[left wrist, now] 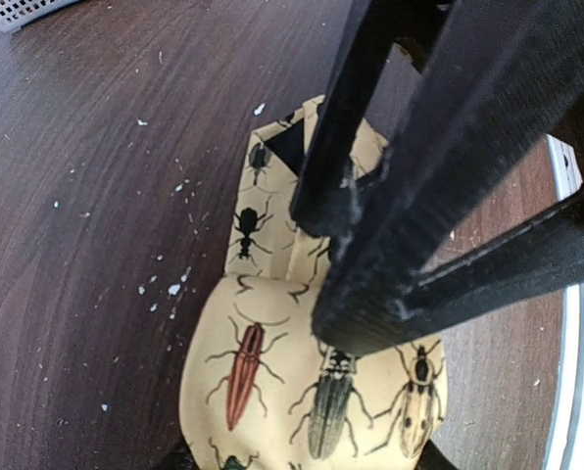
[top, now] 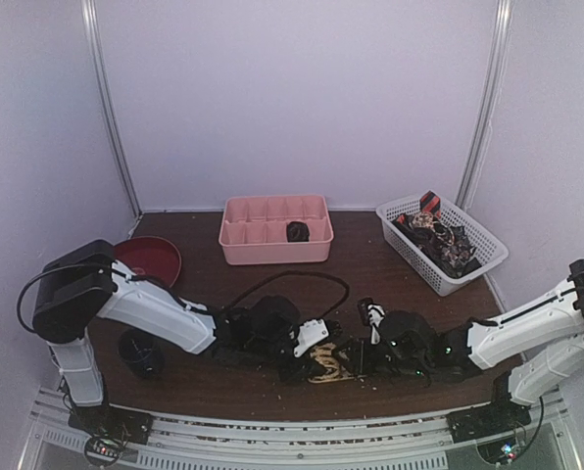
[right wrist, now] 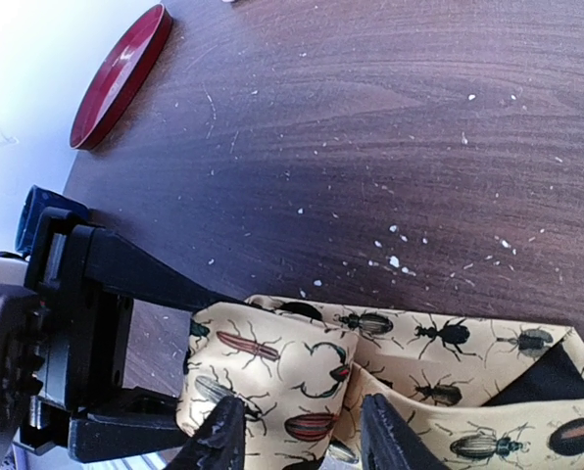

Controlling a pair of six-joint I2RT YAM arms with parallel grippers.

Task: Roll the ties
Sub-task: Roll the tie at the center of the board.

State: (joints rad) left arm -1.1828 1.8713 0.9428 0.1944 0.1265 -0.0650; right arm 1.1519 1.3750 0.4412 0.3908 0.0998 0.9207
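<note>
A pink divided tray (top: 275,252) is sitting at the back centre of the dark wooden tabletop (top: 370,269), while a white mesh basket (top: 476,268) is standing apart to its right, near the back right corner. A round red dish (top: 147,259) is lying near the left edge, and a dark round container (top: 140,352) is resting nearer the front on that side. White crumbs (right wrist: 395,260) are speckling the wood grain.
</note>
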